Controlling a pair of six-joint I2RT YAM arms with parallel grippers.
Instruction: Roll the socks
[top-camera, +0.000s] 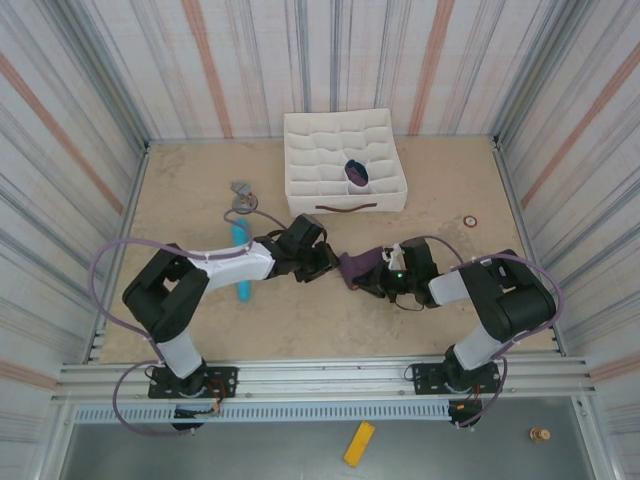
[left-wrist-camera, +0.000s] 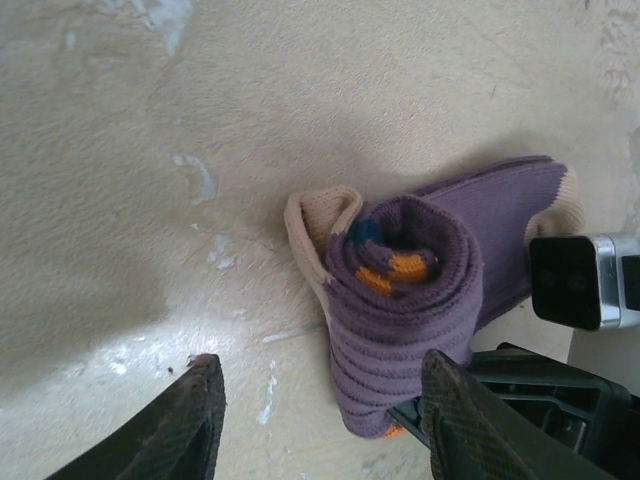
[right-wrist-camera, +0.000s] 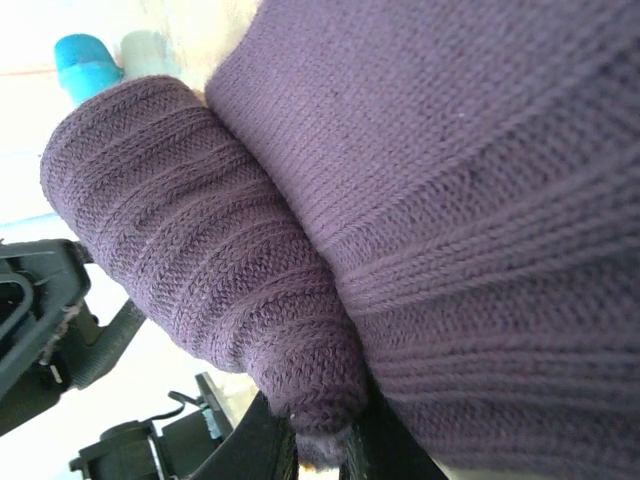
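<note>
The purple socks (left-wrist-camera: 405, 300) lie rolled into a thick bundle on the tan table, orange and teal showing at the roll's core and a tan toe sticking out beside it. My left gripper (left-wrist-camera: 320, 400) is open and straddles the roll's near end, with the right finger (left-wrist-camera: 460, 410) against the knit and the left finger (left-wrist-camera: 190, 420) well clear. From the top the socks (top-camera: 355, 265) sit between both grippers. My right gripper (right-wrist-camera: 325, 445) is shut on a pinched fold of the purple socks (right-wrist-camera: 420, 200), which press close against the camera.
A white divided box (top-camera: 345, 165) stands at the back centre with a dark rolled item (top-camera: 357, 173) in one cell. A light blue cylinder (top-camera: 241, 262) lies by my left arm. A small grey object (top-camera: 240, 190) and a ring (top-camera: 470, 221) rest further off.
</note>
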